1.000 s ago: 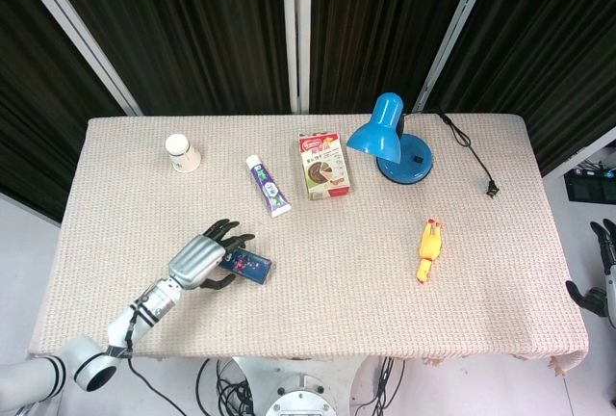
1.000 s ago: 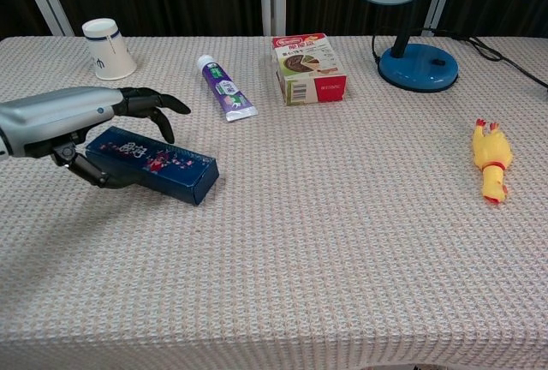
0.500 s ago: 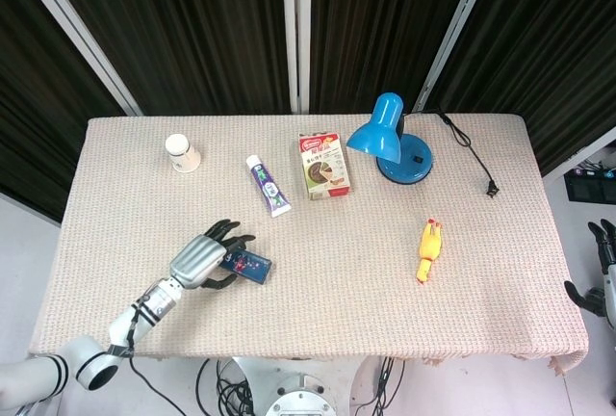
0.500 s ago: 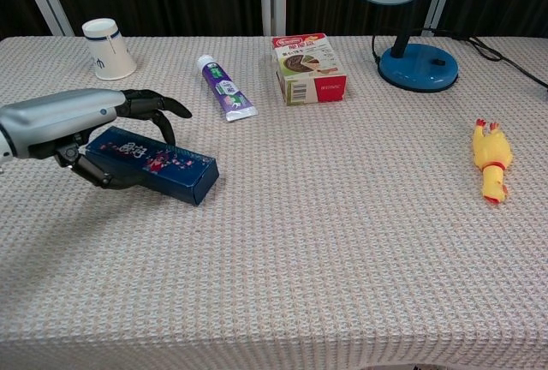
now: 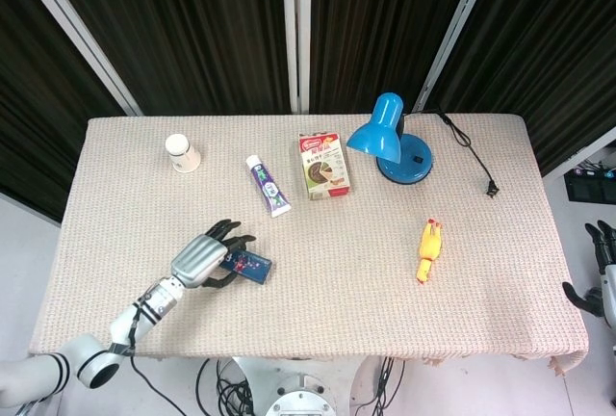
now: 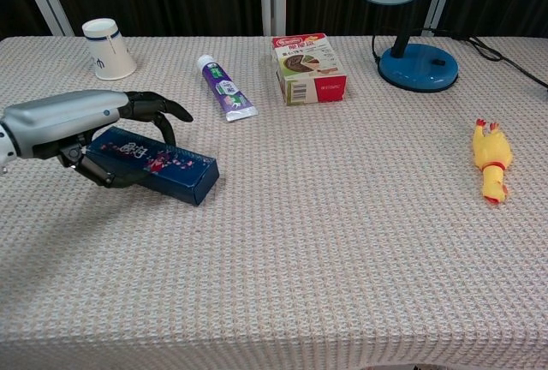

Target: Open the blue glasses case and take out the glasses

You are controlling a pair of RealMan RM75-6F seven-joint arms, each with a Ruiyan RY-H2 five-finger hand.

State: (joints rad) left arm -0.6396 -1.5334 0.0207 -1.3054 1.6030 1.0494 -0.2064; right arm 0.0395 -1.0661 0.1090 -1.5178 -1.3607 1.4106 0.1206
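Observation:
The blue glasses case (image 6: 154,164) lies closed and flat on the table at the front left, also seen as the case (image 5: 248,265) in the head view. My left hand (image 6: 81,122) lies over the case's left end. Its dark fingers (image 6: 158,111) arch over the top and far edge, and the thumb lies against the near side, as it closes around the case. The same left hand (image 5: 204,259) shows from above. My right hand (image 5: 599,267) hangs off the table's right edge with its fingers apart and nothing in it. No glasses are visible.
A paper cup (image 6: 108,48) stands at the back left. A toothpaste tube (image 6: 226,87), a snack box (image 6: 309,68) and a blue desk lamp (image 6: 416,67) with its cord line the back. A yellow rubber chicken (image 6: 491,160) lies at the right.
The left hand has shifted very slightly on the case, which stays put. The right hand is still at the right edge of the head view.

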